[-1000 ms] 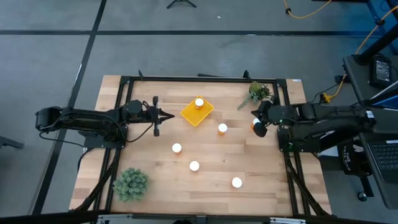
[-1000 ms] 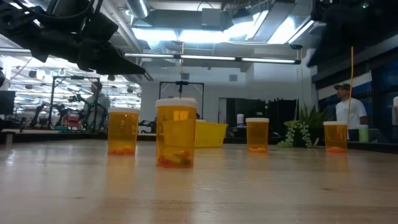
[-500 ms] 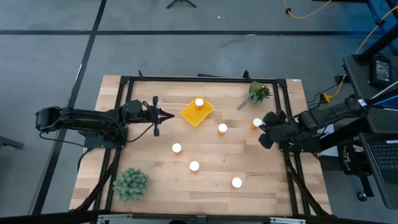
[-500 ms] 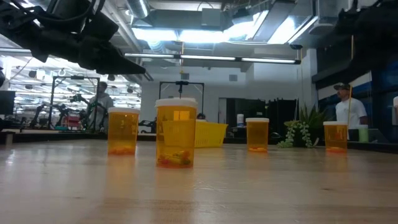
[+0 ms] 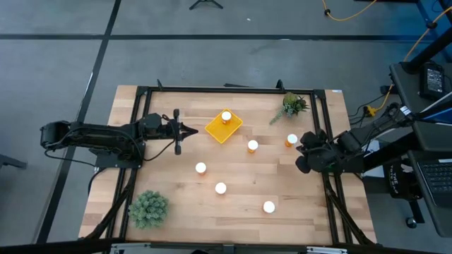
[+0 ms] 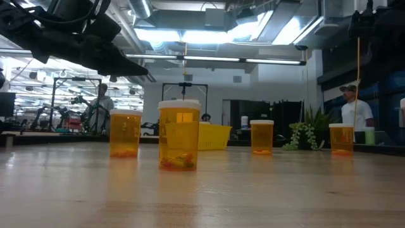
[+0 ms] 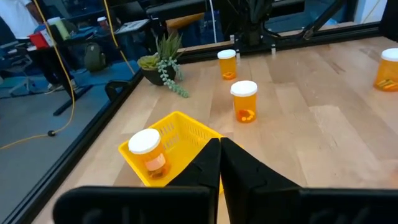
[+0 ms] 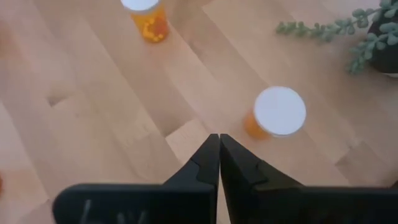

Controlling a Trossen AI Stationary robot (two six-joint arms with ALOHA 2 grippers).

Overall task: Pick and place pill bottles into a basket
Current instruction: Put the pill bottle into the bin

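So the wooden table [image 5: 233,176] takes up most of the high view, with a black frame round its edges. The left arm [image 5: 92,136] sits at 9 o'clock and the right arm [image 5: 381,148] at 3 o'clock. Two green plants are on the table too, a bushy plant [image 5: 148,208] down at 7 o'clock and a trailing plant [image 5: 292,106] up at 1 o'clock.

The yellow basket [image 5: 218,129] lies turned at an angle just above the middle of the table, toward 12 o'clock, and one pill bottle [image 5: 226,116] already stands inside it, at its far corner. The other five are out on the bare wood, all upright: one bottle [image 5: 253,145] just off the basket toward 4 o'clock, one [image 5: 200,168] near the centre, one [image 5: 220,188] below that, one [image 5: 268,207] out toward 5 o'clock, and the last bottle [image 5: 292,140] over at 3 o'clock, near the trailing plant.

The left claw [image 5: 189,130] points at the basket from the 9 o'clock side, just short of it, fingers pressed together and holding nothing. The right claw [image 5: 301,151] hangs right beside that last bottle without touching it, tips pinched closed and empty too; its wrist view shows the white cap [image 8: 280,111] just off the joined fingertips.
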